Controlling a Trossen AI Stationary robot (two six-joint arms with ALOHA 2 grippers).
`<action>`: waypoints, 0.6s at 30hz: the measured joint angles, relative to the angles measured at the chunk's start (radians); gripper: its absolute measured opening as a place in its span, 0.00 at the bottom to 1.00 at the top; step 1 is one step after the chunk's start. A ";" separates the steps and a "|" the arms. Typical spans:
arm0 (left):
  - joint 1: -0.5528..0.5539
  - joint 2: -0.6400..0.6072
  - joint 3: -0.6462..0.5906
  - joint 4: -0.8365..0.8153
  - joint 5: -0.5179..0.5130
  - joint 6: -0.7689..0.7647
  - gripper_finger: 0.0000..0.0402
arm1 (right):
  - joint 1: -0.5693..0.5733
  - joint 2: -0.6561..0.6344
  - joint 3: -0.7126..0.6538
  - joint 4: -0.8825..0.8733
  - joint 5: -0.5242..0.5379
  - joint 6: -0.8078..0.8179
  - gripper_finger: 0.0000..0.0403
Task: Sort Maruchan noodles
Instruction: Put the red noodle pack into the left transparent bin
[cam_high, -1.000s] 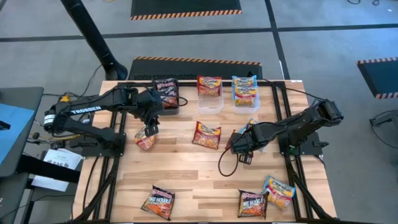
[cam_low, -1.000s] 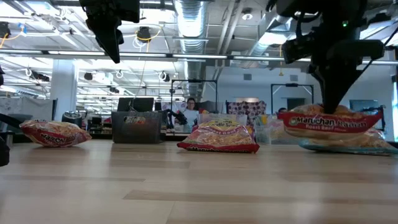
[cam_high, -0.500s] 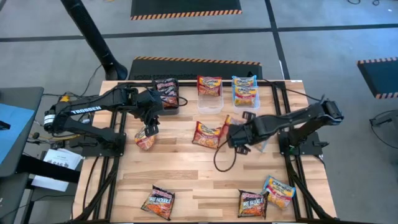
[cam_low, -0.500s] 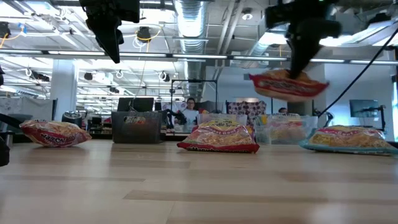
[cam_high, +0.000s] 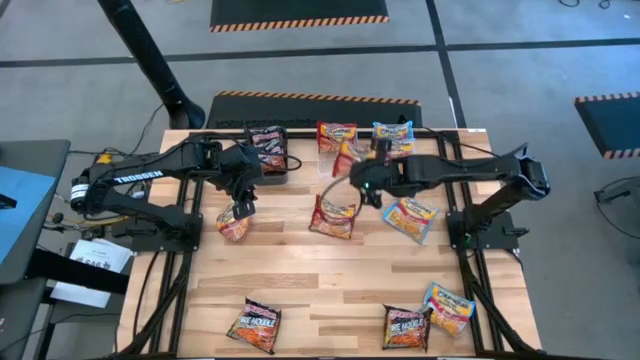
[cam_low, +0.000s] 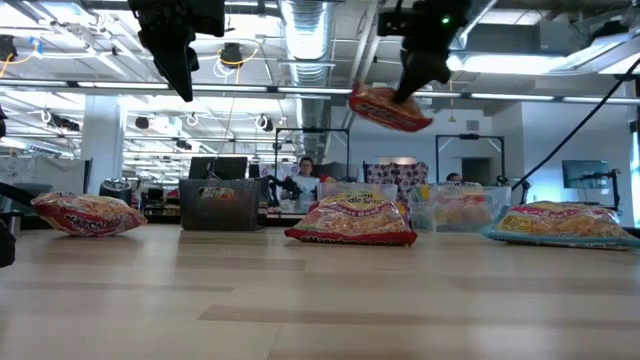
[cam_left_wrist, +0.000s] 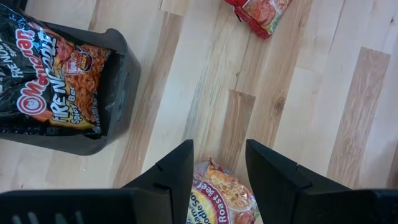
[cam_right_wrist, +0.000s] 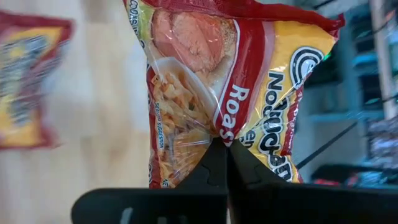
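Note:
My right gripper (cam_high: 360, 172) is shut on a red-and-yellow Maruchan noodles packet (cam_high: 349, 155) and holds it in the air near the middle clear bin (cam_high: 337, 165); the low view shows the packet (cam_low: 390, 108) high above the table. My left gripper (cam_left_wrist: 217, 168) hangs open above another red packet (cam_left_wrist: 222, 198) at the table's left, its fingers clear of it. More packets lie flat on the wood: a red one (cam_high: 333, 216) in the middle and a blue-yellow one (cam_high: 411, 218) to its right. My right gripper pinches the film on the packet's printed face, near the middle (cam_right_wrist: 225, 142), between its two shut fingers; the film puckers there. The fingers slant down from the table's right. The packet is lifted clear and hangs tilted below the fingers (cam_low: 412, 72).
A black bin (cam_high: 268, 165) at the far left holds a dark packet, and a clear bin (cam_high: 393, 150) at the far right holds blue ones. Two dark packets (cam_high: 254, 325) (cam_high: 406, 327) and a blue one (cam_high: 449, 307) lie along the near edge.
My right gripper, still shut, has risen with the red packet and swung from the table's right-middle toward the far left, turning as it went. The packet is lifted clear and now hangs by the middle clear bin. The blue-yellow packet that lay under it stays on the table.

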 joint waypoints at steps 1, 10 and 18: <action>0.000 0.000 0.000 0.000 0.000 0.000 0.33 | -0.018 0.000 0.000 0.039 0.004 -0.051 0.01; 0.000 0.000 0.000 0.000 0.000 0.000 0.33 | -0.162 0.027 0.003 0.376 0.006 -0.428 0.01; 0.000 0.000 0.000 0.001 -0.026 0.000 0.33 | -0.266 0.106 0.000 0.526 -0.001 -0.666 0.01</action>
